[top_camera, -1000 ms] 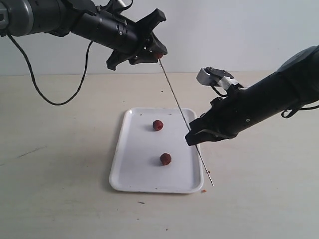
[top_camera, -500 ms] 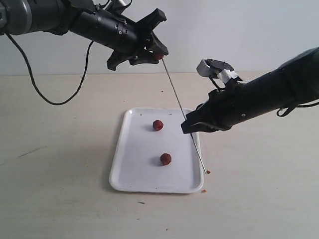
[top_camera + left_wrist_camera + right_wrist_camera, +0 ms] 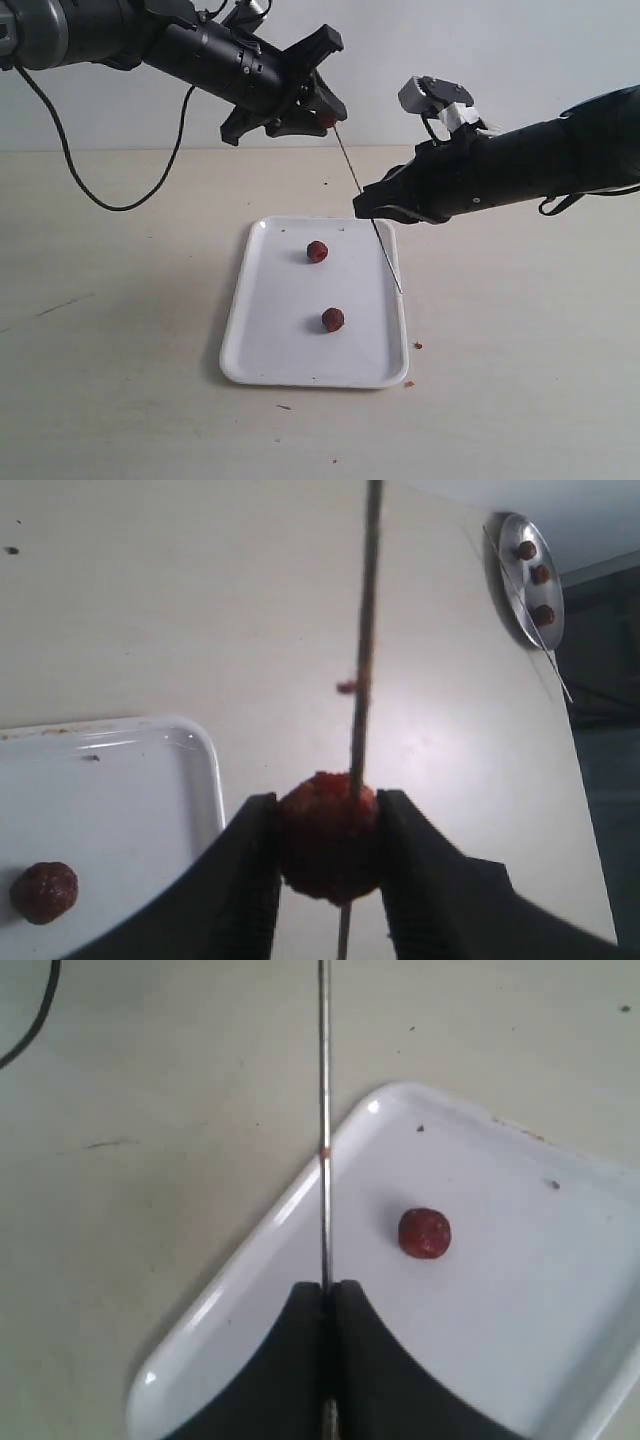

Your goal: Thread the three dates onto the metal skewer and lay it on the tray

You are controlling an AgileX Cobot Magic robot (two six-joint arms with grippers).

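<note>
Overhead, the left gripper (image 3: 322,112) pinches a date (image 3: 328,845) between its two fingers, closed on the fruit from both sides. The skewer (image 3: 352,172) runs straight through that date: it enters on the side away from the wrist, and a short end shows again between the fingers, nearer the wrist. A red crumb (image 3: 346,687) clings to the rod a little beyond the date.

Further along the rod, lower and well clear of the left gripper, the right gripper (image 3: 323,1295) is clamped tight on the skewer, with its fingers pressed together and only the rod between them. Past that grip the rod slants on downward. Its free end hangs by the edge of the tray (image 3: 232,345) below the right gripper; whether it touches the rim I cannot tell.

Two other dates (image 3: 317,251) lie loose on the tray, apart from each other and beneath the span between the grippers. One sits beside the rod, just ahead of the right gripper's fingertips.
</note>
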